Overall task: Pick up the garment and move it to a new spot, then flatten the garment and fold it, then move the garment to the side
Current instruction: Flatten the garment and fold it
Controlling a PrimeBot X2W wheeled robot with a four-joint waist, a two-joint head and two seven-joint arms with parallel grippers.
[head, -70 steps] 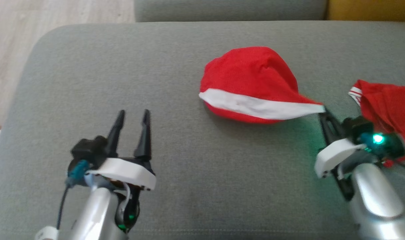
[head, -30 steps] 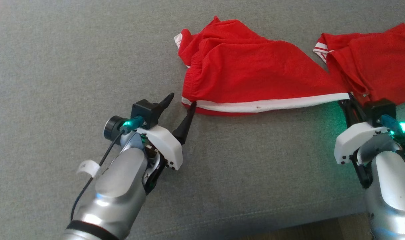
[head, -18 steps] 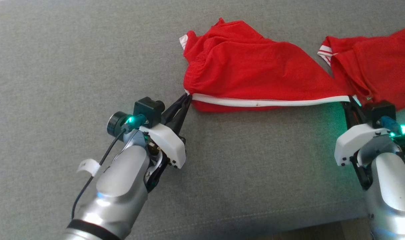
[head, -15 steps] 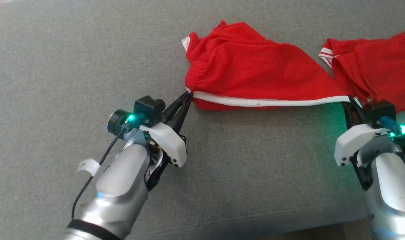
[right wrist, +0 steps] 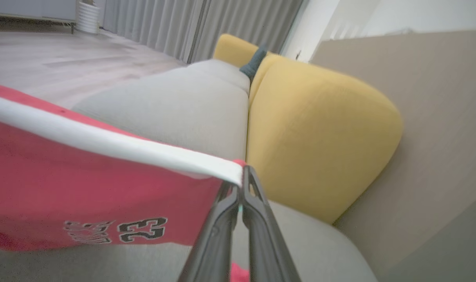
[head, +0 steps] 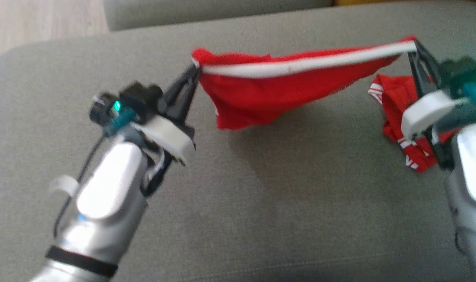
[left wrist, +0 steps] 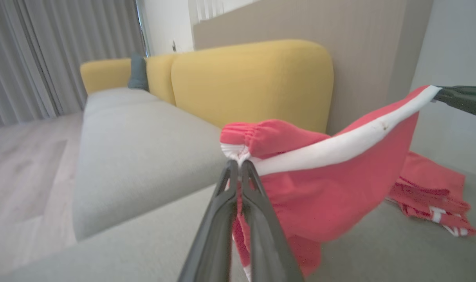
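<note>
Red fabric garment with white stripe [head: 261, 94] hung stretched above grey sofa cushion [head: 261, 203], left gripper [head: 196, 73] pinched 1 end, right gripper [head: 414, 44] pinched the other

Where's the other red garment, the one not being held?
The loose red garment lies crumpled on the grey cushion at the head view's far right, beside the right gripper, below the right end of the held shorts.

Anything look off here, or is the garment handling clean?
The red garment hangs stretched between the left gripper and right gripper, both shut on its white band. Two oddities: a small dark spot on the band, and a second red garment crumpled on the sofa.
</note>
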